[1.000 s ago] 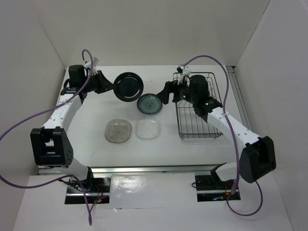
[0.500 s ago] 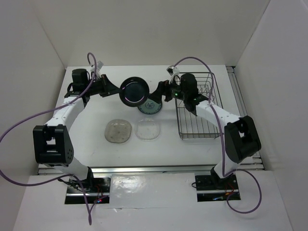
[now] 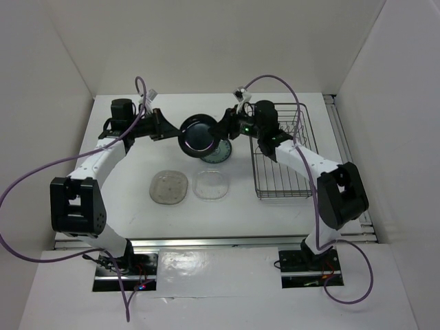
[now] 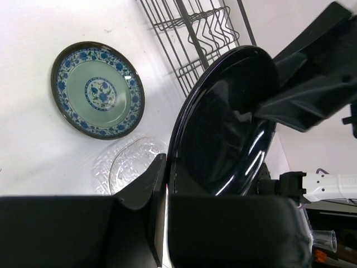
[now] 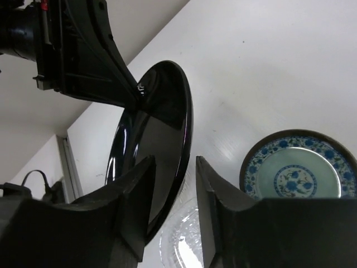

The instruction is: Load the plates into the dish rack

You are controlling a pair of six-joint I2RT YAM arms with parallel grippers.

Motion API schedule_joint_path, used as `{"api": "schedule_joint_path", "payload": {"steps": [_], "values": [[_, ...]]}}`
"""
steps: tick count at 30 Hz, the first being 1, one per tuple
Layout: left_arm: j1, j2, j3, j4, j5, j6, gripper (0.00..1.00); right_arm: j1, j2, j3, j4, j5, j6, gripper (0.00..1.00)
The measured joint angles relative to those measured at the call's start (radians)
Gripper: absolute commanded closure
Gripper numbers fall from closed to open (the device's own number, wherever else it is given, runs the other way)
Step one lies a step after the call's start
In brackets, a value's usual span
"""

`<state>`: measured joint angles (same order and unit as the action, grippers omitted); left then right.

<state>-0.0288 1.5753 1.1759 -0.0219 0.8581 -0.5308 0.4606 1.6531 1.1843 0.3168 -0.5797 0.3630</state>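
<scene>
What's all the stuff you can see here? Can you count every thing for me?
Glossy black round plate: 1, black, up in the air on its edge between the two grippers.
Blue-green patterned round plate with a dark rim: 1, flat on the table, just below the black plate.
Clear glass rounded-square plates: 2, see-through, side by side on the table, nearer the arms.
Dark grey wire dish rack: 1, right side of the table, no plates in it.
White table: 1, under everything.
Left gripper: 1, black, clamped on the black plate's rim.
Right gripper: 1, black, open, its fingers on either side of the plate's opposite rim.
</scene>
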Motion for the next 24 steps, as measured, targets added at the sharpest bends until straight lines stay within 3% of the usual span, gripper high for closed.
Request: {"api": "schedule_joint_path", "payload": {"steps": [1, 2, 5, 6, 7, 8, 11, 17, 24], "values": [[0.0, 0.0, 0.0, 0.0, 0.002, 0.0, 1.0, 0.001, 0.01, 0.002, 0.006, -0.006, 0.006, 0.76], [0.0, 0.0, 0.0, 0.0, 0.003, 0.0, 1.0, 0.002, 0.025, 0.003, 0.011, -0.014, 0.015, 0.99], [0.003, 0.001, 0.0, -0.005, 0.01, 0.012, 1.0, -0.008, 0.061, 0.012, 0.017, 0.021, 0.062, 1.0], [0.003, 0.003, 0.0, -0.007, 0.009, 0.012, 0.95, -0.009, 0.064, 0.013, 0.017, 0.021, 0.071, 1.0], [0.003, 0.006, 0.0, -0.008, 0.009, 0.012, 0.63, -0.008, 0.064, 0.014, 0.013, 0.024, 0.074, 1.0], [0.003, 0.008, 0.0, -0.008, 0.003, 0.017, 0.43, -0.005, 0.064, 0.02, 0.004, 0.03, 0.072, 1.0], [0.003, 0.008, 0.009, -0.037, -0.053, 0.006, 0.03, 0.01, 0.06, 0.047, -0.074, 0.099, 0.025, 1.0], [0.002, 0.03, 0.089, -0.168, -0.237, 0.005, 0.0, 0.01, -0.026, 0.129, -0.343, 0.471, -0.073, 1.0], [0.002, 0.044, 0.124, -0.279, -0.429, 0.003, 0.0, -0.103, -0.206, 0.167, -0.523, 0.922, -0.118, 1.0]]}}
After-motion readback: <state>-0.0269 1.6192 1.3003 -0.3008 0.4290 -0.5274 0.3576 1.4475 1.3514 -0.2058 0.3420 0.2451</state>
